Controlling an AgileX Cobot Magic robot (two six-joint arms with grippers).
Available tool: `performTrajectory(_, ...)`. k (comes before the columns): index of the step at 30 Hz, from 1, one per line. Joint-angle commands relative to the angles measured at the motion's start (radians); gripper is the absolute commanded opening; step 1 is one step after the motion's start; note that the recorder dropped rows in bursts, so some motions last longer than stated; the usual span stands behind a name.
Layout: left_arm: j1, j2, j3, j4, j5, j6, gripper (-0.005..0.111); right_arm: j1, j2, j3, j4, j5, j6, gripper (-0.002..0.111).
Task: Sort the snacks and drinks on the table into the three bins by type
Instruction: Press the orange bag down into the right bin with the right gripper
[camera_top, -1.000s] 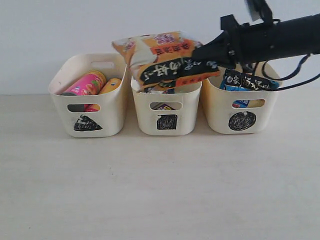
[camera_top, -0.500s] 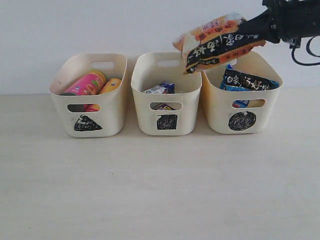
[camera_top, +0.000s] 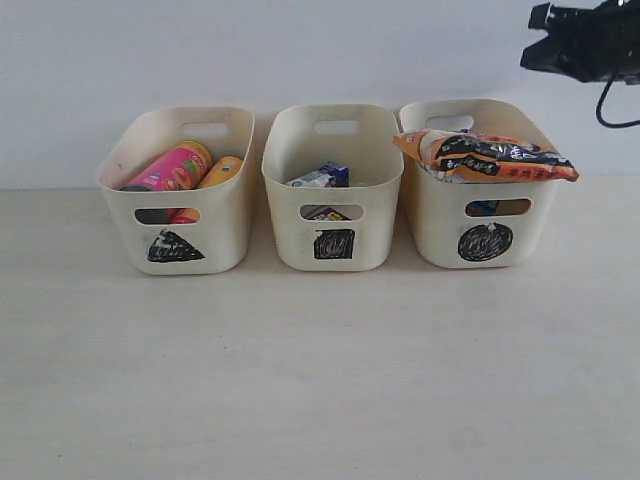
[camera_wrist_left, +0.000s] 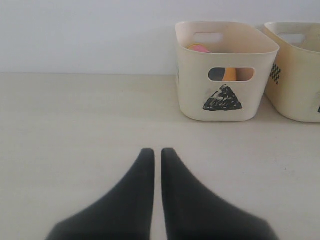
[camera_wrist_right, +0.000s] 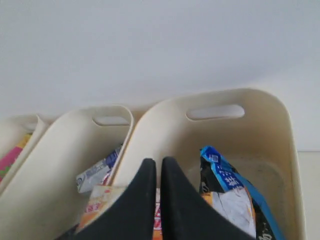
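You are nearing the end of this sort, as I am judging it. The surface (camera_top: 300, 380) is carrying no loose snack or drink in the exterior view; everything is sitting in the 3 bins.

- **Tubes:** The triangle bin (camera_top: 120, 215) is holding the 2 tubes, the pink tube (camera_top: 170, 168) and the yellow tube (camera_top: 222, 170), leaning side by side.
- **Packets:** The circle bin (camera_top: 430, 230) is taking the 2 packets. The orange-and-black packet (camera_top: 485, 158) is lying flat across its top, poking past the rim, over the blue-and-black packet (camera_wrist_right: 225, 177) lower inside.
- **Cartons:** The square bin (camera_top: 285, 235) is holding the white-and-blue carton (camera_top: 320, 177). Something darker is showing through its handle cut-out, probably the purple carton, though you are not getting a clear look.

The right fingers (camera_wrist_right: 145, 190) are hovering pressed together and empty above the circle bin. The left fingers (camera_wrist_left: 142, 170) are hanging together, empty, low over the surface, apart from the triangle bin.

Only settling the orange-and-black packet deeper seems to be remaining.
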Motion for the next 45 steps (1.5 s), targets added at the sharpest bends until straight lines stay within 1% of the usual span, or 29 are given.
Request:
performTrajectory(1, 0.004, -0.003, 0.004, -0.001, -0.003, 0.006, 0.004, -0.005, 0.031, -0.005, -0.018, 0.013, -0.061, 0.000)
performTrajectory(5, 0.004, -0.003, 0.004, -0.001, -0.003, 0.006, 0.004, -0.005, -0.011, -0.005, -0.070, 0.013, -0.138, 0.000)
performTrajectory(10, 0.004, -0.003, 0.004, -0.001, -0.003, 0.006, 0.004, -0.005, -0.102, -0.005, -0.229, 0.053, -0.114, 0.000)
performTrajectory(12, 0.004, -0.003, 0.004, -0.001, -0.003, 0.006, 0.004, -0.005, -0.140, -0.005, -0.332, 0.064, -0.051, 0.000)
performTrajectory(15, 0.004, -0.003, 0.004, -0.001, -0.003, 0.006, 0.004, 0.006, -0.220, -0.005, -0.596, 0.149, 0.092, 0.000)
performTrajectory(16, 0.004, -0.003, 0.004, -0.001, -0.003, 0.006, 0.004, 0.017, -0.229, -0.005, -0.644, 0.176, 0.121, 0.000)
performTrajectory(17, 0.004, -0.003, 0.004, -0.001, -0.003, 0.006, 0.004, 0.050, -0.246, -0.005, -0.761, 0.240, 0.151, 0.000)
performTrajectory(19, 0.004, -0.003, 0.004, -0.001, -0.003, 0.006, 0.004, 0.106, -0.256, -0.005, -0.850, 0.331, 0.163, 0.000)
performTrajectory(20, 0.004, -0.003, 0.004, -0.001, -0.003, 0.006, 0.004, 0.142, -0.256, -0.005, -0.862, 0.381, 0.163, 0.000)
performTrajectory(24, 0.004, -0.003, 0.004, -0.001, -0.003, 0.006, 0.004, 0.229, -0.254, -0.002, -0.916, 0.458, 0.170, 0.000)
performTrajectory(27, 0.004, -0.003, 0.004, -0.001, -0.003, 0.006, 0.004, 0.252, -0.237, -0.002, -0.918, 0.470, 0.177, 0.000)
performTrajectory(29, 0.004, -0.003, 0.004, -0.001, -0.003, 0.006, 0.004, 0.254, -0.191, -0.002, -0.923, 0.515, 0.177, 0.000)
performTrajectory(31, 0.004, -0.003, 0.004, -0.001, -0.003, 0.006, 0.004, 0.254, -0.170, -0.002, -0.942, 0.506, 0.186, 0.000)
performTrajectory(37, 0.004, -0.003, 0.004, -0.001, -0.003, 0.006, 0.004, 0.254, -0.104, -0.002, -0.962, 0.389, 0.206, 0.000)
performTrajectory(39, 0.004, -0.003, 0.004, -0.001, -0.003, 0.006, 0.004, 0.254, -0.086, -0.002, -0.971, 0.310, 0.220, 0.000)
performTrajectory(40, 0.004, -0.003, 0.004, -0.001, -0.003, 0.006, 0.004, 0.254, -0.078, -0.002, -0.977, 0.280, 0.241, 0.000)
performTrajectory(41, 0.004, -0.003, 0.004, -0.001, -0.003, 0.006, 0.004, 0.254, -0.070, -0.002, -0.985, 0.207, 0.270, 0.000)
performTrajectory(44, 0.004, -0.003, 0.004, -0.001, -0.003, 0.006, 0.004, 0.252, -0.058, -0.002, -1.004, 0.067, 0.342, 0.000)
performTrajectory(45, 0.004, -0.003, 0.004, -0.001, -0.003, 0.006, 0.004, 0.252, -0.051, -0.002, -1.004, 0.041, 0.362, 0.000)
